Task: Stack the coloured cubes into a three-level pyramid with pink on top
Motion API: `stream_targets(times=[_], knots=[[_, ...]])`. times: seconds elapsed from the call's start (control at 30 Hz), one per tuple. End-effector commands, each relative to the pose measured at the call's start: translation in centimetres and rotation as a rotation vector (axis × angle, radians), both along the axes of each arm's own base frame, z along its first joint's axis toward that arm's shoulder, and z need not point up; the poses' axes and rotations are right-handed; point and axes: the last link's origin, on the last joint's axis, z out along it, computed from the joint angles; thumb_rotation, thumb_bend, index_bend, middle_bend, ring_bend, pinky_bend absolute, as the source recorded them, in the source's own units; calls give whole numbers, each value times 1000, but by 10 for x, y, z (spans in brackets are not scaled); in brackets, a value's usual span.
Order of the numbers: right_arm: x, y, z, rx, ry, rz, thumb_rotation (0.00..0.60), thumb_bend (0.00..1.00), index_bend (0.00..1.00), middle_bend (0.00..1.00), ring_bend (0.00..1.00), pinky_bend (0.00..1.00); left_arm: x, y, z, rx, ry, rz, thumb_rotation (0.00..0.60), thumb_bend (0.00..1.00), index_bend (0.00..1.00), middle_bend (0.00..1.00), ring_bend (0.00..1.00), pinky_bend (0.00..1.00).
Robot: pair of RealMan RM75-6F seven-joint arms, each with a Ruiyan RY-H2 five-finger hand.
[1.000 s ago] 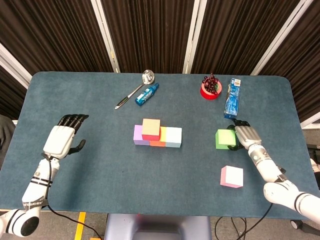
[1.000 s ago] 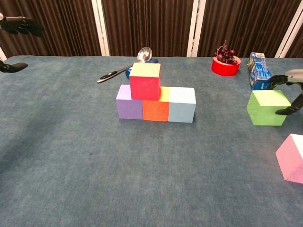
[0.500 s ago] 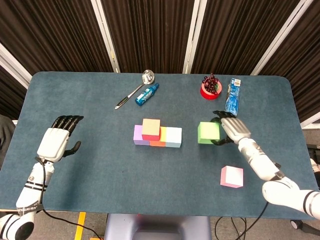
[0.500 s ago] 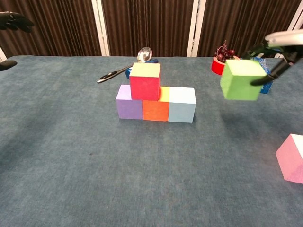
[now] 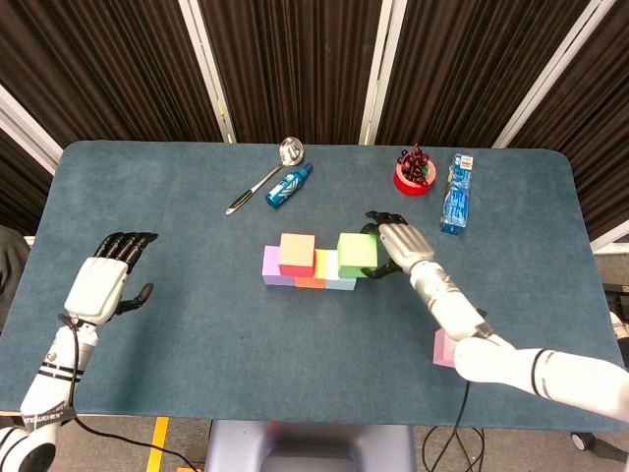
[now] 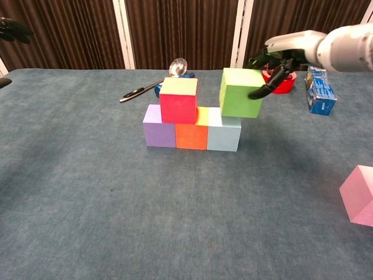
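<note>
Green cube (image 6: 240, 93), slightly tilted, in right hand's (image 5: 397, 244) grip above light-blue cube (image 6: 224, 132); left hand (image 5: 103, 280) empty, fingers apart.

Blue-grey table (image 5: 197, 324) (cube row (image 5: 310, 273), pink cube (image 6: 358, 195), spoon (image 5: 257, 181), bottle (image 5: 289, 185))

The bench (image 5: 147, 393) is viewed steeply from above by the head camera; the cube stack (image 6: 192, 119) is seen nearer, low and frontally, by the chest camera; the stack is shared.
</note>
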Motion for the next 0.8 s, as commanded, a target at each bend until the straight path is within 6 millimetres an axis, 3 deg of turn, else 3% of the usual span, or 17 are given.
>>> stream_targets(times=[0.03,0.8], knots=[[12,2,-11,0,2,2,600,363,533,161,0,97,-4,-1,1,-3,-12,1,600,376,133,138,123,119],[40,0,-37,-14,51,-9,600,364,513,161,0,92,-18,-3,3,-22,-53,9,600,376,133,121,111,119]])
